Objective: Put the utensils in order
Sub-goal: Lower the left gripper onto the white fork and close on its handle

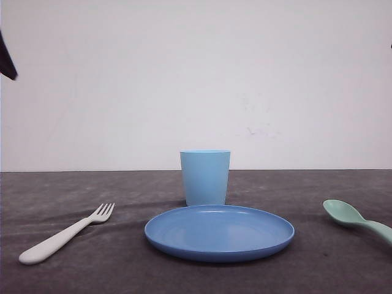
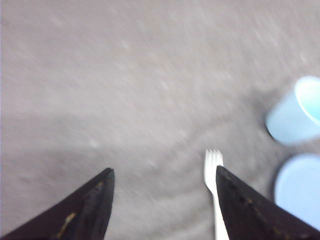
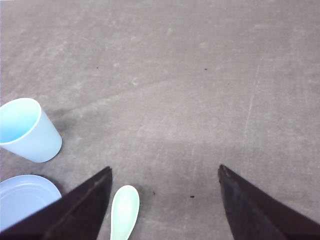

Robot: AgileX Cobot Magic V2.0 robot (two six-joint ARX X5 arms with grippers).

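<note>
On the dark table (image 1: pixel 73 275), fork left, spoon right, both arms up above them.

Between them sits the blue plate (image 1: pixel 219 232), with the cup (image 1: pixel 205 177) upright just behind it. The white fork (image 1: pixel 64 234) lies left of the plate, tines pointing away; the mint spoon (image 1: pixel 355 219) lies right of it. Left gripper (image 2: pixel 162 175) hangs spread wide over the fork, right gripper (image 3: pixel 165 172) spread wide beside the spoon's bowl, touching neither utensil.

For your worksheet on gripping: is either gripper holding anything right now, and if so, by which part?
Nothing is held. The left gripper is open above the table with the fork lying free; the right gripper is open, the spoon untouched.
</note>
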